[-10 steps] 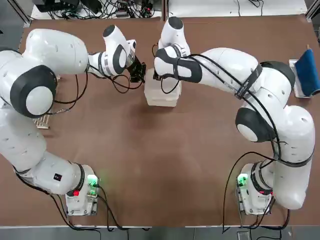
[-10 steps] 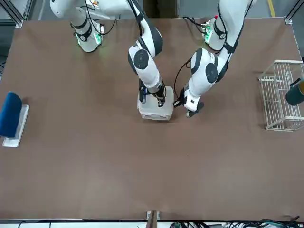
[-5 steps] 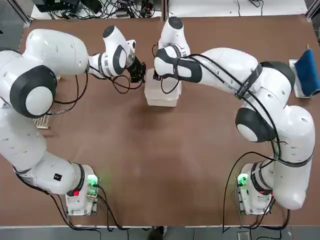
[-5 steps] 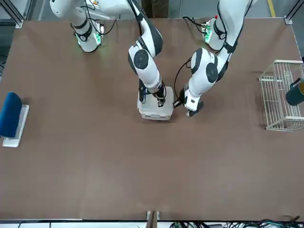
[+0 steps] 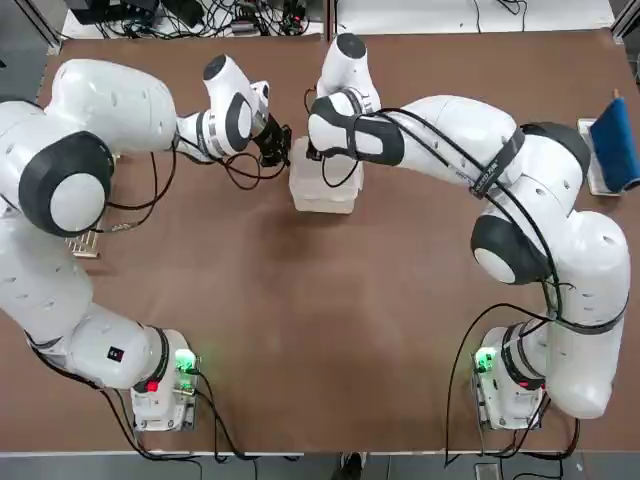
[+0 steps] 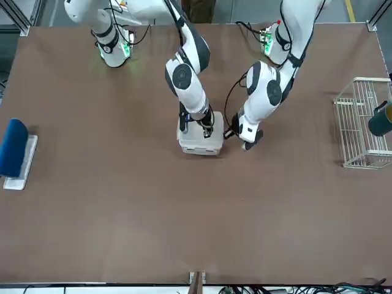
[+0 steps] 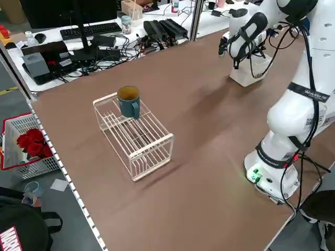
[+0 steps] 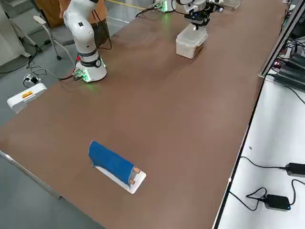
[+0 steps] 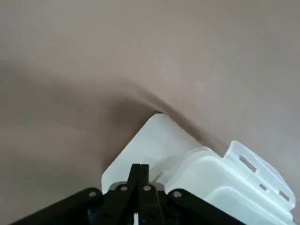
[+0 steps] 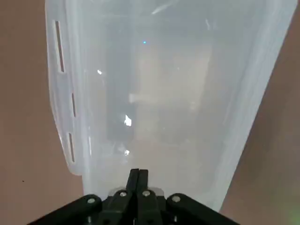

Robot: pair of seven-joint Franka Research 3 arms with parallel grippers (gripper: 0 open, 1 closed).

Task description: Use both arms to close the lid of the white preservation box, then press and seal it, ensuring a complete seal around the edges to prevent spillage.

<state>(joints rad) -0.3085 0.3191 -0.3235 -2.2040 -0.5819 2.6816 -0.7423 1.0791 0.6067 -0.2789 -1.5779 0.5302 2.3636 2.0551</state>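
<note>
The right end effector, fingers pressed together, bears down on the lid of the white preservation box near the tabletop's far-edge middle. The left end effector, likewise closed, touches the box's left side.

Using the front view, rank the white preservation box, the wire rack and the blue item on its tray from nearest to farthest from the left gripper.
From the left gripper:
1. The white preservation box, right beside it, toward the right arm.
2. The wire rack, at the table's edge on the robot's left side.
3. The blue item on its tray, at the opposite edge, on the robot's right side.
</note>
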